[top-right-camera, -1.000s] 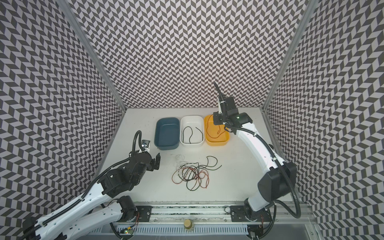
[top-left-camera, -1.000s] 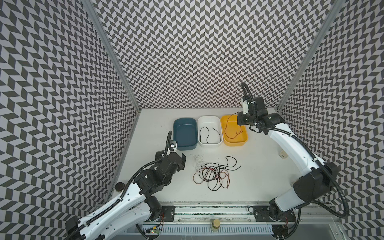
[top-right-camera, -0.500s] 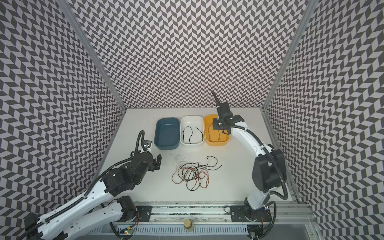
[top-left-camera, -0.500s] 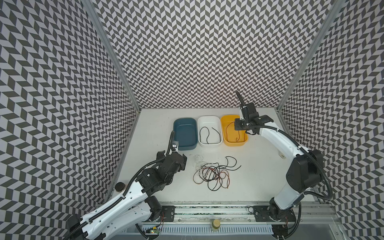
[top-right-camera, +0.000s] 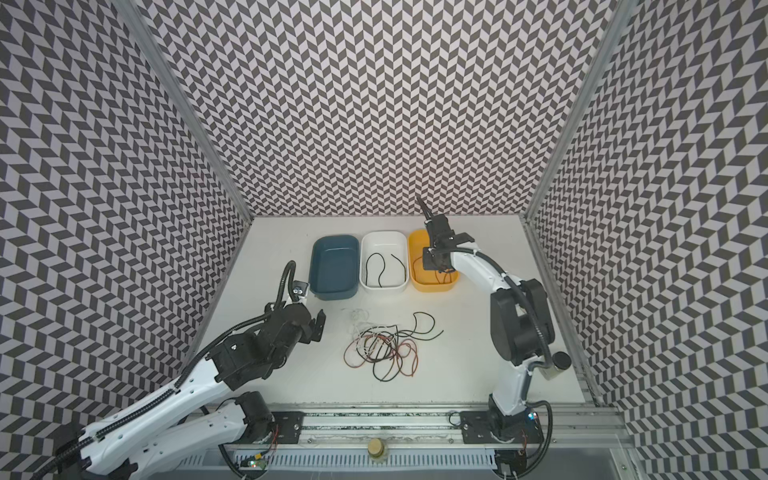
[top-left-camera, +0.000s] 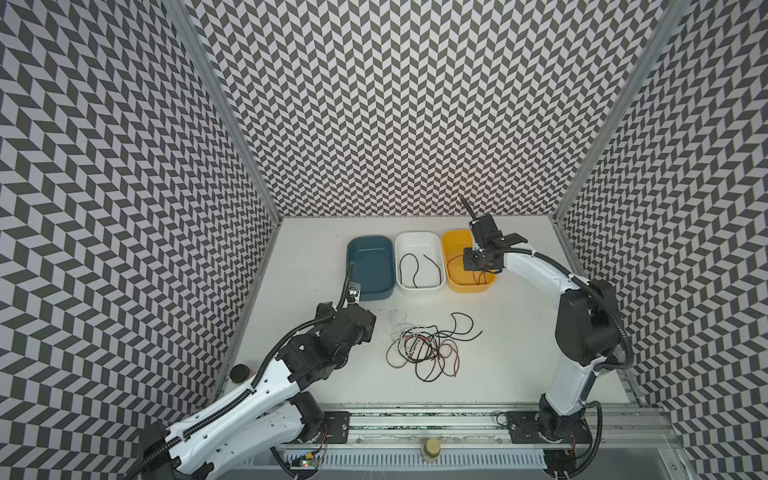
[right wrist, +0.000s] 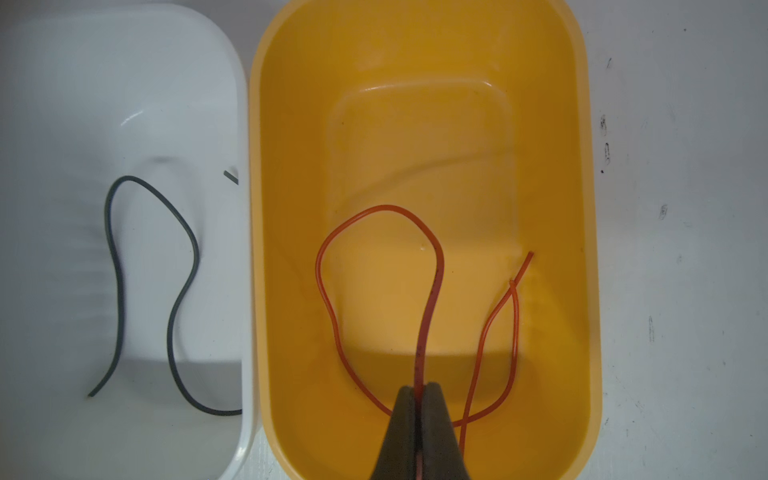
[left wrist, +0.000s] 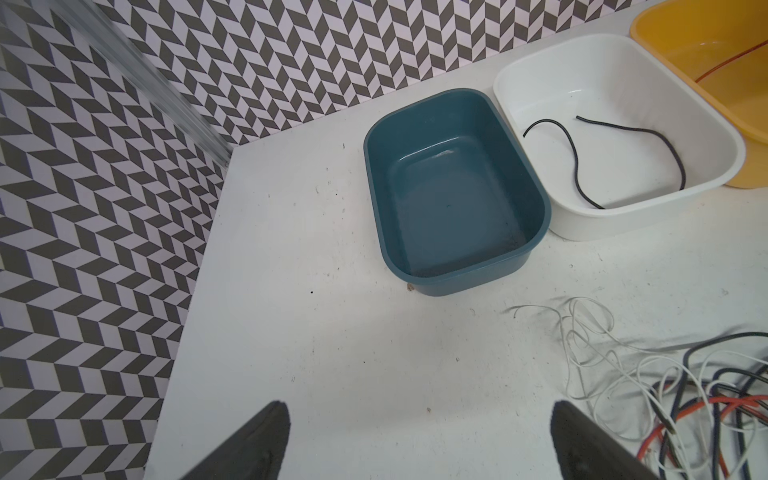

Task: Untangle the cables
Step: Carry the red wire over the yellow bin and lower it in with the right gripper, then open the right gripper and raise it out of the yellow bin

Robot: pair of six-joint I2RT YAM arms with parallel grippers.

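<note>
Your right claw (right wrist: 420, 388) has swung in over the yellow tray (top-left-camera: 453, 249), right of centre, pinched on a red-orange cable (right wrist: 386, 207): lower it before letting go, while the left claw (left wrist: 419, 409) gapes wide beside the mid-frame tangled cables (top-left-camera: 419, 353).

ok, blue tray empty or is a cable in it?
Empty. In the left wrist view the blue tray shows a bare floor, no cable inside.

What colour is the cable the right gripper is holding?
Red-orange cable in the right gripper; clearest in the right wrist view.
</note>
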